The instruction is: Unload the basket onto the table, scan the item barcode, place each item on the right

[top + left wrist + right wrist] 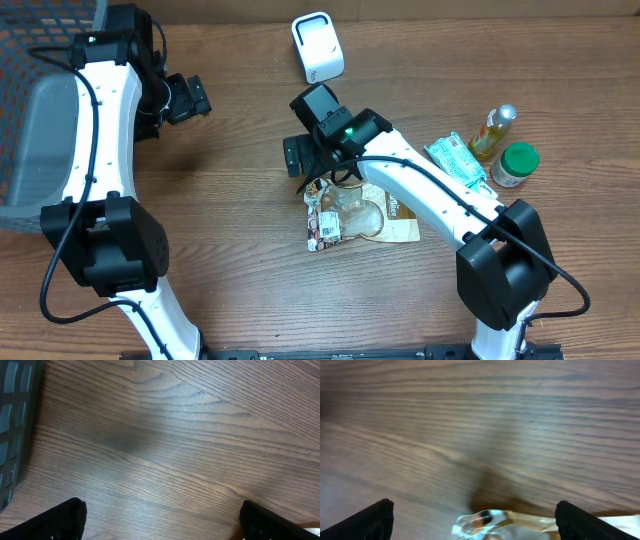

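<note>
**Both sets of fingers wide open, packet lying free**

The right fingers [585, 522] are spread fully apart and hold nothing, over the snack packet [360, 215] lying on the table [230, 230] at frame centre. The left fingers [55, 522], upper left, gape empty. The white scanner [317, 46] stands top centre.

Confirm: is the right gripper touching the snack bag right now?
Cannot tell. Right wrist view: the open right gripper straddles the clear end of the snack bag, but the bag runs behind one finger; the overhead view hides the spot.
</note>
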Tool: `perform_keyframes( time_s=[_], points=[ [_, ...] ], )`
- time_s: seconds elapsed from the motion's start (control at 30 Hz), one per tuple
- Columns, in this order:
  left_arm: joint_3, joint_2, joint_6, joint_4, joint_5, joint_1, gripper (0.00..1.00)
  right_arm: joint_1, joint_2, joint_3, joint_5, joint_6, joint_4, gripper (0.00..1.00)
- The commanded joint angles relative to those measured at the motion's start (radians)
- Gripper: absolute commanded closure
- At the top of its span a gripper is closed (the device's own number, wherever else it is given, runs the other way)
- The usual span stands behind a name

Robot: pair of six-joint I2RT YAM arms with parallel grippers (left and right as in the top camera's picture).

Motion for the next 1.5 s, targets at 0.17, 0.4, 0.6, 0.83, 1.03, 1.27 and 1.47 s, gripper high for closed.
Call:
perform_keyframes(
  time_s=[0.17, 0.4, 0.6, 0.83, 1.03, 1.27, 1.47],
  points=[
    [0.009, -0.005, -0.01, 0.002, -0.003, -0.001, 0.0, 0.001, -0.006, 0.018, 0.069, -0.001, 0.001, 0.0],
    [0.009, -0.005, -0.01, 0.001, -0.003, -0.001, 0.01, 0.001, -0.006, 0.018, 0.069, 0.0, 0.001, 0.0],
    [0.009, -0.005, -0.01, 0.001, -0.003, -0.001, 0.0, 0.001, -0.006, 0.018, 0.069, 0.0, 0.001, 0.0],
    [0.009, -0.005, -0.01, 0.001, -0.003, -0.001, 0.0, 0.001, -0.006, 0.018, 0.069, 0.0, 0.001, 0.0],
    [0.009, -0.004, -0.01, 0.002, -0.003, -0.001, 0.0, 0.001, -0.006, 0.018, 0.069, 0.0, 0.001, 0.0],
    [0.009, -0.01, -0.01, 0.001, -0.003, -0.001, 0.0, 0.001, -0.006, 0.018, 0.069, 0.0, 0.001, 0.0],
    [0.009, -0.092, -0.01, 0.001, -0.003, -0.003, 0.0, 0.001, -0.006, 0.018, 0.069, 0.0, 0.001, 0.0]
  ],
)
